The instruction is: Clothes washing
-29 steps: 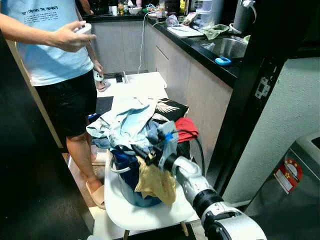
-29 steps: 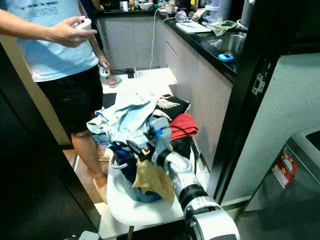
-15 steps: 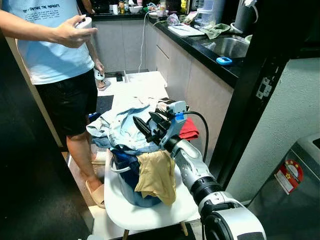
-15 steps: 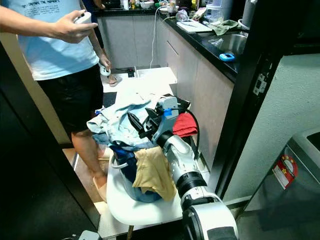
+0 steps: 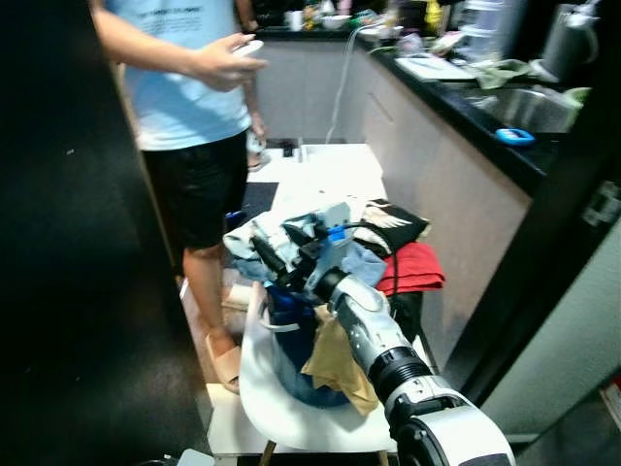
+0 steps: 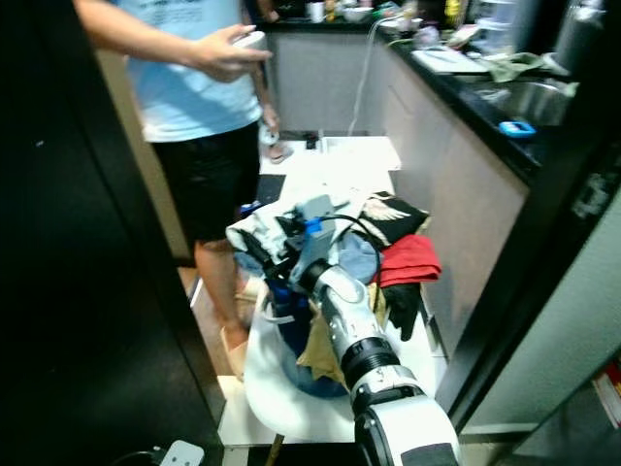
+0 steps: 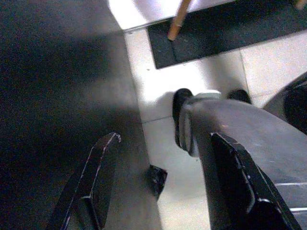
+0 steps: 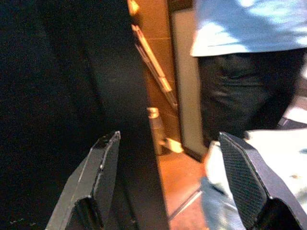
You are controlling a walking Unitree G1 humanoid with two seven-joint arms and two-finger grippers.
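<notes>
A heap of clothes fills a blue basket (image 5: pixel 289 330) on a white chair (image 5: pixel 260 388). On top lies a light blue garment (image 5: pixel 254 236). A red one (image 5: pixel 413 268) and a black one with a white wing print (image 5: pixel 393 217) lie at the right. A tan garment (image 5: pixel 340 361) hangs over the basket's rim. My right gripper (image 5: pixel 277 249) hovers just above the heap's left side, open and holding nothing; in the right wrist view its fingers (image 8: pixel 103 163) stand wide apart. My left gripper (image 7: pixel 165 139) hangs open over the floor beside my own foot (image 7: pixel 192 120).
A person in a light blue T-shirt and black shorts (image 5: pixel 189 97) stands at the left of the chair, holding a white controller (image 5: pixel 248 46). A black kitchen counter (image 5: pixel 466 102) runs along the right. A dark door (image 5: pixel 58 252) closes off the left. A white part of my left gripper shows at the bottom edge of the head view.
My right gripper has come up out of the heap with nothing in it and stays open. The head camera has swung left, shifting the whole scene to the right.
</notes>
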